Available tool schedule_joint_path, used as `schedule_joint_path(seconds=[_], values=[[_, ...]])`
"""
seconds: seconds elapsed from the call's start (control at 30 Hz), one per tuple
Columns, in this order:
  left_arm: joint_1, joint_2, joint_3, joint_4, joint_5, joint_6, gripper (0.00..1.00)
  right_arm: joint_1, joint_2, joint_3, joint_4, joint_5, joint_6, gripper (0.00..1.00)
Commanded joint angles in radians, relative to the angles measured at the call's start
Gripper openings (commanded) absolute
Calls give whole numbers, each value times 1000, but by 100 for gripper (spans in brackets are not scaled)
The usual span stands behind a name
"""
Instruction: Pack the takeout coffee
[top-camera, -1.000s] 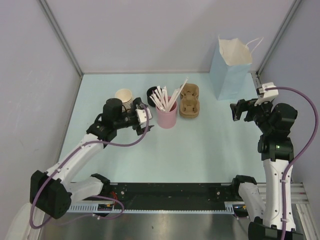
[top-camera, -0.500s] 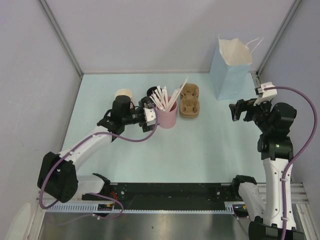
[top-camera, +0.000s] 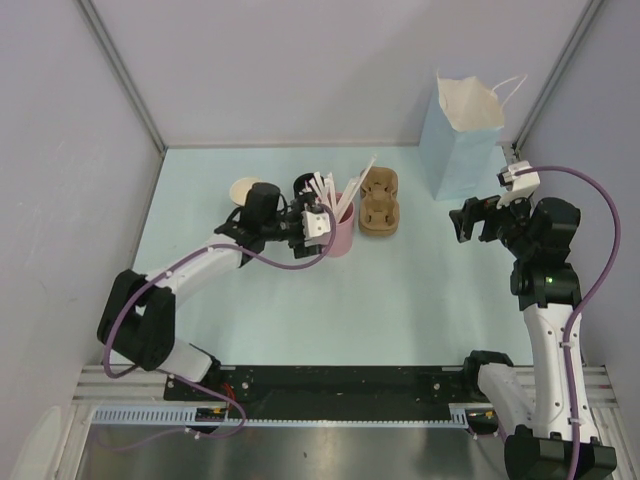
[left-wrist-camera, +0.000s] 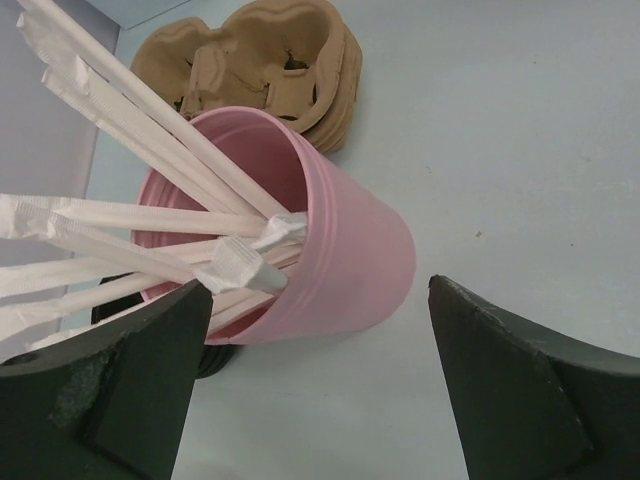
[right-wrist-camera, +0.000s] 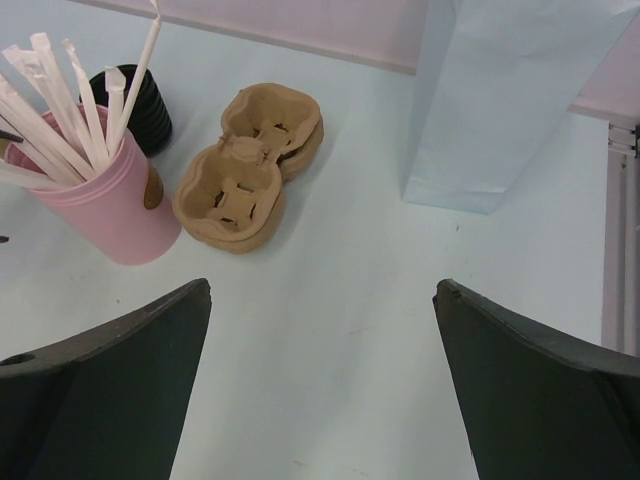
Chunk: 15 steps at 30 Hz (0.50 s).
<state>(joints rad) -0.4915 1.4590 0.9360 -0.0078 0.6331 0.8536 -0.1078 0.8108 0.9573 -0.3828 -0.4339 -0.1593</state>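
Note:
No single tan coffee cup stands apart in any view. Only a stack of nested tan cups (top-camera: 243, 188) shows, at the back left. My left gripper (top-camera: 322, 222) is open and empty. It sits low, right next to the pink cup of white stirrers (top-camera: 335, 232). In the left wrist view the pink cup (left-wrist-camera: 310, 250) fills the space just ahead of the open left gripper (left-wrist-camera: 320, 400). My right gripper (top-camera: 468, 222) is open and empty, held above the table on the right; it also shows in the right wrist view (right-wrist-camera: 320, 380).
A stack of black lids (top-camera: 303, 187) stands behind the pink cup. A tan pulp cup carrier (top-camera: 380, 202) lies to its right. A light blue paper bag (top-camera: 460, 140) stands open at the back right. Grey walls close the back and sides.
My left gripper has swung right, from beside the tan cup stack to the pink stirrer cup. The right arm has barely shifted.

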Motion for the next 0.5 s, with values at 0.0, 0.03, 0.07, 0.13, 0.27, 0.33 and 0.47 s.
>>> schedule_joint_path(seconds=[0.0,0.03,0.07,0.13,0.27,0.33,0.47], values=[[-9,58,127,-79,46,90,92,3,-12,1,36,4,-20,100],[-9,70,167,-98,50,96,89,5,-10,1,38,6,-20,100],[-9,83,187,-150,51,113,88,5,-9,1,38,7,-22,100],[-9,113,237,-197,59,143,80,3,-7,0,36,9,-25,100],[-9,133,276,-297,56,193,74,3,-6,0,36,11,-28,100],[-9,135,293,-334,50,235,71,3,-9,-2,36,11,-31,100],[-9,153,331,-434,51,285,68,3,-9,-2,38,9,-34,100]])
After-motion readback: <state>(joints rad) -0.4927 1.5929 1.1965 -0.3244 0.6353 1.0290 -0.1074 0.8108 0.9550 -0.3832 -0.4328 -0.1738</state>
